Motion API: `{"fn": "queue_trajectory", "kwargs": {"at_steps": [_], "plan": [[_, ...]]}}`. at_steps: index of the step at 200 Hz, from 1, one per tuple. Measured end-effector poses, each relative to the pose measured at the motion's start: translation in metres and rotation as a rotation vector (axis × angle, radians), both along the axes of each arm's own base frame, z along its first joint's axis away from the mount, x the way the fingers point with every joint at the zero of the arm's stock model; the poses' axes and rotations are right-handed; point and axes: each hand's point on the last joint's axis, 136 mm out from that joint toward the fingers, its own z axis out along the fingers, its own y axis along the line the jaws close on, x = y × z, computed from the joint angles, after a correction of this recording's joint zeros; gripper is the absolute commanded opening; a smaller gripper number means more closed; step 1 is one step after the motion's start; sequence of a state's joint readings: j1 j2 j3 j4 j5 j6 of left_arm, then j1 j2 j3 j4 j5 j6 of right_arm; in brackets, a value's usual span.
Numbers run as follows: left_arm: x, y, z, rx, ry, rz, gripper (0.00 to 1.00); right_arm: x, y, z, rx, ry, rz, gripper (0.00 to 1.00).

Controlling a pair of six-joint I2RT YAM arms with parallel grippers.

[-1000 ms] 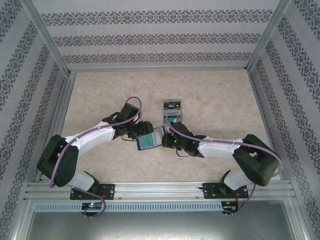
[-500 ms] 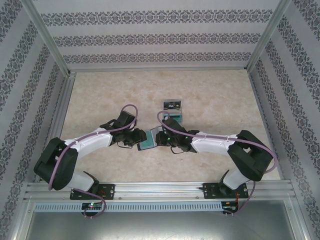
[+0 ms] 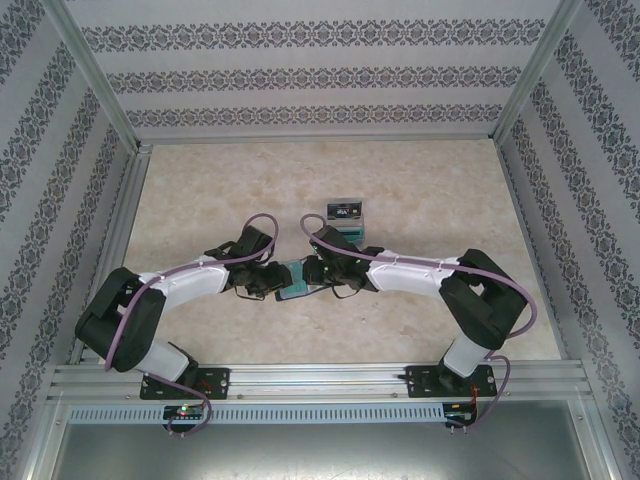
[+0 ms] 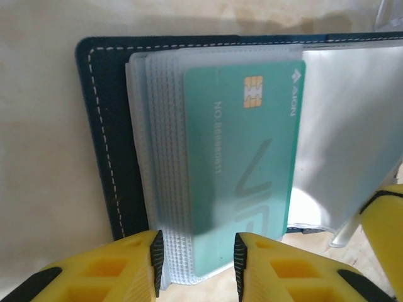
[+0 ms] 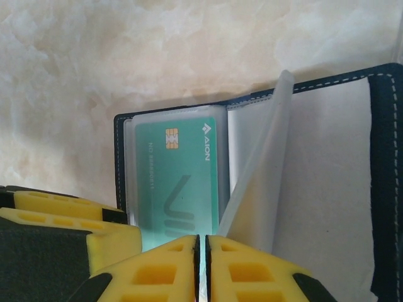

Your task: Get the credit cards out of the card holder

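Where both arms meet at the middle of the bench, the left hand stands partly open, its pads straddling the near edge of the open slate-blue card holder, whose clear pockets hold a teal card. To its right, the right hand is pinched almost closed on one lifted clear sleeve. Just behind, a small box, part dark and part teal, sits on the bench.
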State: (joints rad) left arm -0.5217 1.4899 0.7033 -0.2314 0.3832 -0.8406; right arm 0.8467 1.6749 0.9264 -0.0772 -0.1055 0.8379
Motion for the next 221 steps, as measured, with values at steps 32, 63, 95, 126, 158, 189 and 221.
{"fn": "queue_trajectory", "kwargs": {"at_steps": [32, 63, 95, 126, 158, 189, 221], "plan": [[-0.003, 0.002, -0.008, 0.013, 0.02, -0.003, 0.37, 0.011, 0.004, 0.002, -0.017, 0.009, -0.006, 0.16], [-0.002, 0.001, -0.008, 0.011, 0.015, -0.003, 0.37, 0.025, 0.011, 0.006, -0.017, 0.01, -0.02, 0.16], [-0.002, 0.001, -0.008, 0.012, 0.015, -0.007, 0.37, 0.036, 0.018, 0.008, -0.02, 0.013, -0.026, 0.2], [-0.002, 0.001, -0.008, 0.013, 0.013, -0.011, 0.37, 0.04, 0.022, 0.007, -0.047, 0.024, -0.013, 0.2], [-0.002, 0.001, -0.009, 0.016, 0.011, -0.017, 0.37, 0.034, 0.016, 0.001, -0.084, 0.051, -0.004, 0.21], [-0.002, 0.001, -0.009, 0.017, 0.011, -0.02, 0.37, 0.022, 0.004, -0.013, -0.123, 0.087, -0.001, 0.2], [-0.001, 0.0, -0.009, 0.018, 0.009, -0.022, 0.34, -0.004, -0.017, -0.032, -0.16, 0.153, 0.014, 0.19]]}}
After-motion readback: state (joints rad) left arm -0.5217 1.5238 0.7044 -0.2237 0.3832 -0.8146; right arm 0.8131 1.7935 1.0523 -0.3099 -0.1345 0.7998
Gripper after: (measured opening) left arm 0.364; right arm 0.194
